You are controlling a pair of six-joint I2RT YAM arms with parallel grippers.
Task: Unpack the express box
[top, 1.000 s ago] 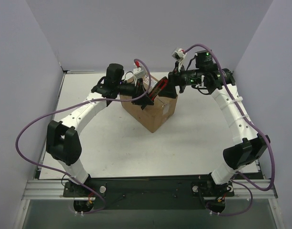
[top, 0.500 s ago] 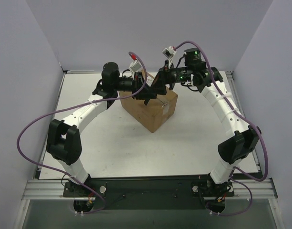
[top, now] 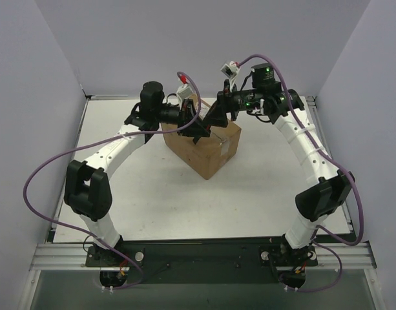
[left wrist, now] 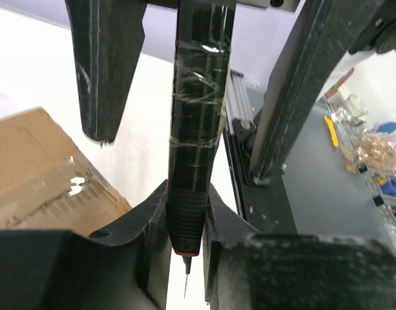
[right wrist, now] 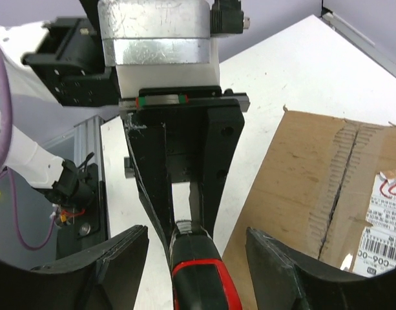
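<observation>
The express box (top: 207, 147), brown cardboard with a white label (right wrist: 386, 239), stands at the back middle of the table, its top flaps lying flat along a ragged seam (right wrist: 343, 174). Both grippers meet above the middle of its top. My left gripper (left wrist: 187, 194) is shut on a black and red utility knife (left wrist: 194, 129), whose thin blade points out behind the fingers. My right gripper (right wrist: 196, 232) faces it, open, its fingers (right wrist: 120, 265) straddling the knife's red end (right wrist: 201, 281) with a gap on each side. In the top view the left gripper (top: 196, 126) and right gripper (top: 214, 116) hide the knife.
The white table (top: 152, 187) is walled in grey at the left, back and right. An aluminium rail (top: 198, 255) carrying both arm bases runs along the near edge. Purple cables (top: 36, 187) loop off each arm.
The right arm has shifted a little to the left, its fingers straddling the knife, and they have narrowed a little. The left gripper still holds the knife.
</observation>
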